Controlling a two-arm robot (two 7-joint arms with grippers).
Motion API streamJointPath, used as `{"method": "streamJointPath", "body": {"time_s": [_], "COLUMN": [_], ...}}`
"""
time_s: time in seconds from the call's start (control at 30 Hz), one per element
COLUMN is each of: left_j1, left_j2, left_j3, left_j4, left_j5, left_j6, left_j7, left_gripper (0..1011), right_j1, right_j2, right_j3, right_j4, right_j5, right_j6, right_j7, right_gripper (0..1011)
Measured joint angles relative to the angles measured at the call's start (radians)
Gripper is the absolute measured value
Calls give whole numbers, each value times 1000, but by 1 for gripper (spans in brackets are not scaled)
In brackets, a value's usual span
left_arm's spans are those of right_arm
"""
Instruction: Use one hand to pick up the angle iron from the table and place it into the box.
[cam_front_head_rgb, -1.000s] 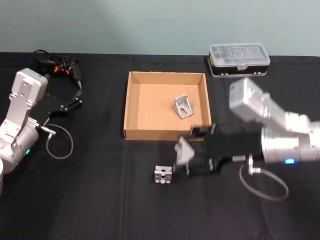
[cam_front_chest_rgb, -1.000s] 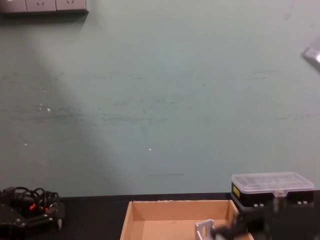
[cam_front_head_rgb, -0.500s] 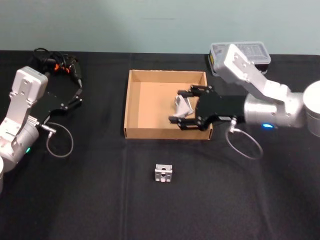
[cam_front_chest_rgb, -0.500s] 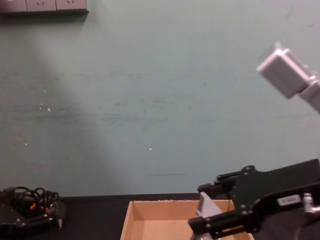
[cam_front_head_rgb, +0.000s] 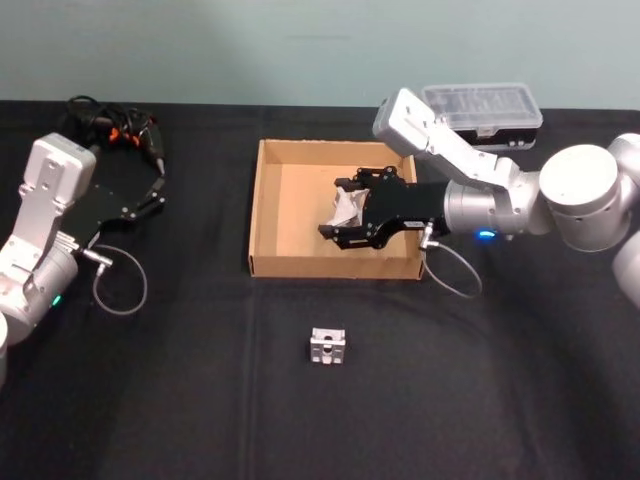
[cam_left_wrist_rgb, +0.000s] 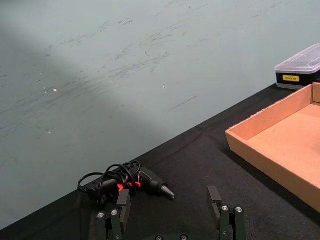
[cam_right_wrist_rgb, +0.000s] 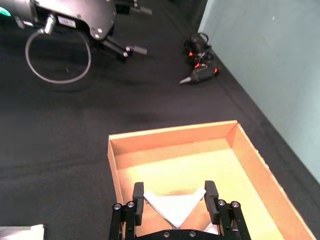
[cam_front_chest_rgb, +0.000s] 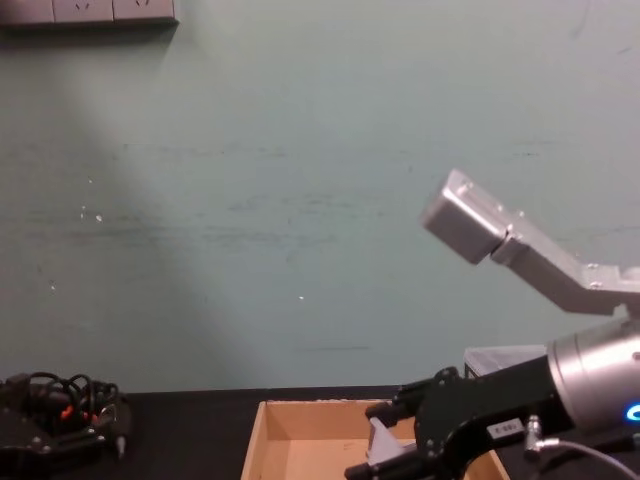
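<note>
Compared with half a second ago, the right gripper (cam_front_head_rgb: 335, 208) is being carried farther left across the box (cam_front_head_rgb: 330, 268), over its floor rather than above its near right corner. The angle iron (cam_front_head_rgb: 347, 208) is being clamped between the two black fingers and is being held over the box floor, inside the walls. A second angle iron (cam_front_head_rgb: 327, 347) is being left on the table (cam_front_head_rgb: 200, 400) in front of the box. The left gripper (cam_left_wrist_rgb: 169, 207) is being held parked at the table's left, fingers spread with nothing between them.
</note>
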Motion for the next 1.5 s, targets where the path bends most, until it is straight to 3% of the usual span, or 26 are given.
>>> {"method": "streamJointPath", "body": {"time_s": [0.37,0.7,0.83,1.03,1.27,1.43,1.5], "left_j1": [0,0,0,0,0,0,0], "left_j2": [0,0,0,0,0,0,0], "left_j3": [0,0,0,0,0,0,0], "left_j4": [0,0,0,0,0,0,0], "left_j5": [0,0,0,0,0,0,0], "left_j6": [0,0,0,0,0,0,0], "left_j7": [0,0,0,0,0,0,0], "left_gripper": [1000,1000,1000,1000,1000,1000,1000], "right_j1": [23,20,6,-35,-117,-149,-164], "right_j2": [-39,-40,-28,13,113,169,215], "right_j3": [-6,3,19,65,123,127,115], "right_j4": [72,59,26,-75,-266,-346,-403], "right_j5": [-24,-36,-32,7,97,134,151], "right_j6": [-8,-3,3,15,47,69,91], "right_j7": [21,19,10,-5,12,46,83], "right_gripper": [758,998,1003,1003,1003,1003,1003]}}
